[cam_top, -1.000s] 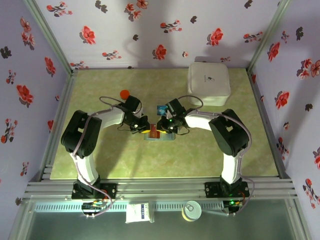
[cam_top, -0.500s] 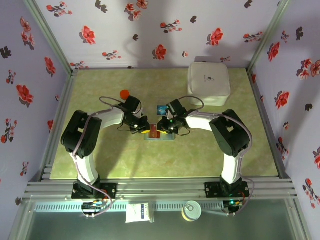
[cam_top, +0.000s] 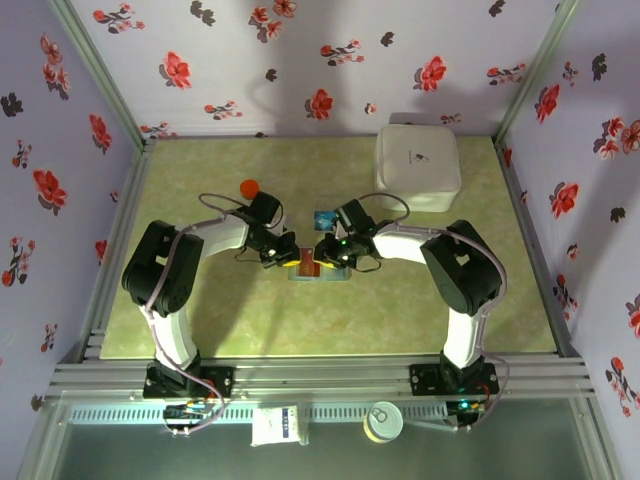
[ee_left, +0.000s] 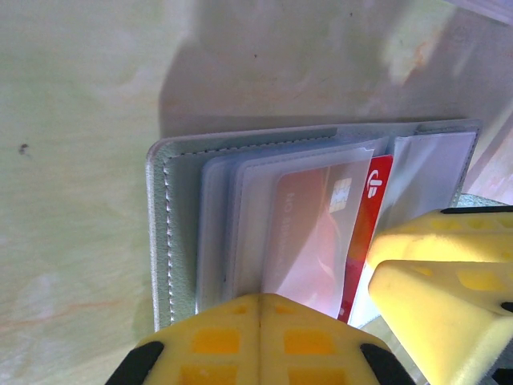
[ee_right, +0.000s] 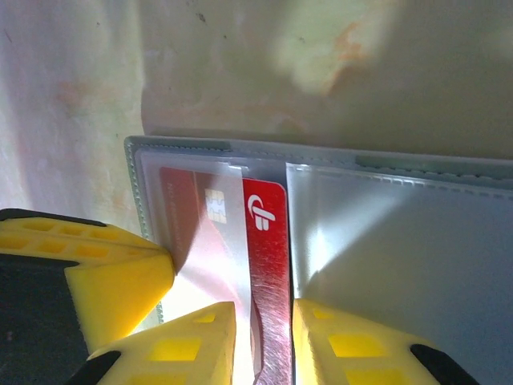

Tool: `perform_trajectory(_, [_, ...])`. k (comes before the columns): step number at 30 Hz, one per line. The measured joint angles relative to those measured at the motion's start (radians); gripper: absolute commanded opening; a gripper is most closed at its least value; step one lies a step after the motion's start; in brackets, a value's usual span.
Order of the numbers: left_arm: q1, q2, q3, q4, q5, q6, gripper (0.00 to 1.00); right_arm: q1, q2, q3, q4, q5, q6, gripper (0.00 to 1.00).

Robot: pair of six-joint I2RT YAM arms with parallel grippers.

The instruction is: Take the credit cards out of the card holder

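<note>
The grey-blue card holder (cam_top: 320,277) lies open on the table between both grippers. A red credit card (ee_right: 268,241) sticks partly out of a clear sleeve on its left panel (ee_left: 172,241). My left gripper (ee_left: 260,303) is shut, with its tips pressed on the sleeves beside the red card (ee_left: 373,208). My right gripper (ee_right: 264,337) stands slightly open, its two fingers on either side of the card's bare red strip. A blue credit card (cam_top: 324,218) lies flat on the table just behind the grippers. The holder's right panel (ee_right: 401,241) shows clear sleeves without a card.
A large white square box (cam_top: 418,165) stands at the back right. A small orange-red ball (cam_top: 249,187) sits behind the left arm. The two grippers (cam_top: 310,255) nearly touch over the holder. Green tabletop lies open in front and to both sides.
</note>
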Motion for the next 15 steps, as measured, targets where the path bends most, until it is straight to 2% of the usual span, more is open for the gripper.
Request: perform_trajectory(15, [0.0,0.0,0.0,-0.001,0.0,0.0,0.0,-0.002,0.009,0.0,0.011,-0.02,0.007,0.25])
